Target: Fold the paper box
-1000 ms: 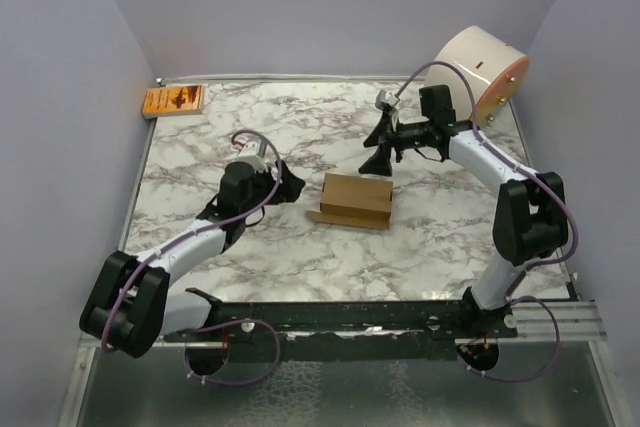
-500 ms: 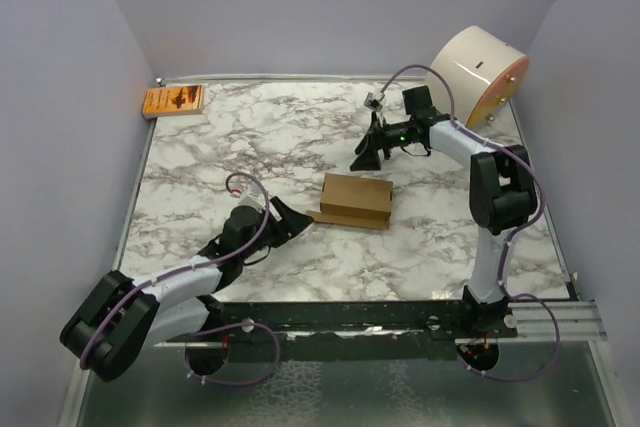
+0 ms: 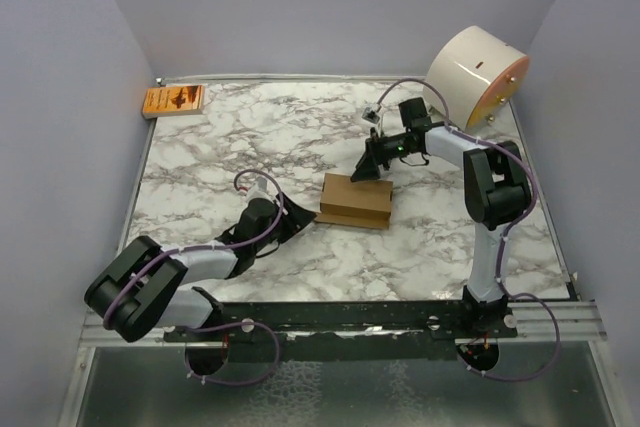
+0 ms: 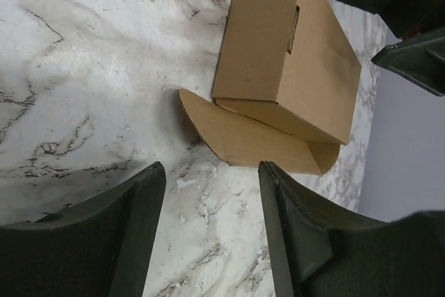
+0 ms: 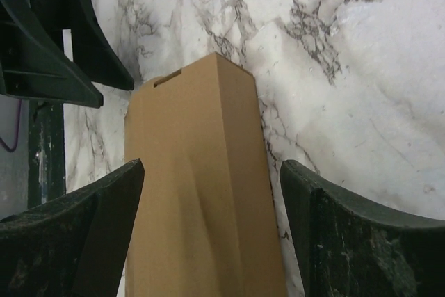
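The paper box [image 3: 356,199] is a small brown carton lying on the marble table [image 3: 250,137]. One long flap [image 4: 250,140] runs along its front side, its tip sticking out at the left. My left gripper [image 3: 295,219] sits low on the table just left of that flap, open, with only marble between its fingers [image 4: 211,172]. My right gripper [image 3: 370,169] hangs over the middle of the box's far long edge. In the right wrist view its open jaws [image 5: 212,165] straddle the box [image 5: 201,199], and a strip of marble shows beside one finger.
An orange printed packet [image 3: 173,100] lies at the table's far left corner. A big white cylinder [image 3: 478,72] stands at the far right corner, close behind the right arm. Lilac walls enclose the table on three sides.
The left arm has dropped low and slid right, up to the box's flap. The right gripper has come down over the box's far edge. Both sets of jaws have narrowed somewhat.
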Controlling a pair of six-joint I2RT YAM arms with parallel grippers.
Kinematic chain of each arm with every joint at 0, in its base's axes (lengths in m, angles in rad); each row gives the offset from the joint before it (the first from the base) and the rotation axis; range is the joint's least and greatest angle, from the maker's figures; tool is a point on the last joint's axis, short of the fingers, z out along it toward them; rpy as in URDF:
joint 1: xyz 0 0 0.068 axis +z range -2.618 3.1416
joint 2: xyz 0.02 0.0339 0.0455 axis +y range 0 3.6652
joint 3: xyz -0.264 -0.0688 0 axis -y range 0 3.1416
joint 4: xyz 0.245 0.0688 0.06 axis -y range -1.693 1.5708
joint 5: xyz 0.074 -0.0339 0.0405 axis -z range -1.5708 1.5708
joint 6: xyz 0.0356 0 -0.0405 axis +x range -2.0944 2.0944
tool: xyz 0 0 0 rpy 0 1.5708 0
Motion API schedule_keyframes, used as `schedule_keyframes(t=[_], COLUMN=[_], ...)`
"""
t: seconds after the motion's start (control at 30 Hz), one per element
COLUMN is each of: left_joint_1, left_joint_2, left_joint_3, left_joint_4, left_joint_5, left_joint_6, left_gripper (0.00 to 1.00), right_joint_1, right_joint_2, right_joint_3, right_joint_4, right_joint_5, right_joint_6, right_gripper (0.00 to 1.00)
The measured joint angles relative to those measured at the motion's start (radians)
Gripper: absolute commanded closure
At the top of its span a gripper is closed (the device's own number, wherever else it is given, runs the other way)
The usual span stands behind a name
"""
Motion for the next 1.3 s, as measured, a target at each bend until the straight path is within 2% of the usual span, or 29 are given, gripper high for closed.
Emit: schedule_keyframes(t=[0.1, 0.17, 0.2, 0.6, 0.83, 1.13, 1.3], left_joint_1=[-0.002, -0.003, -0.003, -0.003, -0.003, -0.003, -0.003], left_joint_2=[0.026, 0.043, 0.052, 0.096, 0.122, 0.127, 0.052], left_joint_3=[0.007, 0.016, 0.023, 0.041, 0.065, 0.07, 0.023], left_joint_4=[0.003, 0.002, 0.003, 0.025, 0.039, 0.023, -0.026], left_joint_5=[-0.018, -0.028, -0.031, -0.037, -0.034, -0.015, -0.021], left_joint_6=[0.002, 0.005, 0.006, 0.017, 0.033, 0.134, 0.154], left_gripper=[0.43, 0.54, 0.56, 0.57, 0.62, 0.53, 0.53], right_joint_1=[0.0, 0.0, 0.0, 0.0, 0.0, 0.0, 0.0], right_joint_2=[0.0, 0.0, 0.0, -0.08, -0.153, -0.185, -0.185], right_joint_3=[-0.035, -0.051, -0.059, -0.226, -0.339, -0.388, -0.388], right_joint_4=[0.003, 0.006, 0.009, 0.088, 0.138, 0.191, 0.2], right_joint_5=[0.003, 0.005, 0.006, 0.008, 0.008, 0.012, 0.016], right_joint_6=[0.016, 0.027, 0.033, 0.106, 0.165, 0.211, 0.216], right_gripper=[0.24, 0.24, 0.25, 0.36, 0.36, 0.36, 0.36])
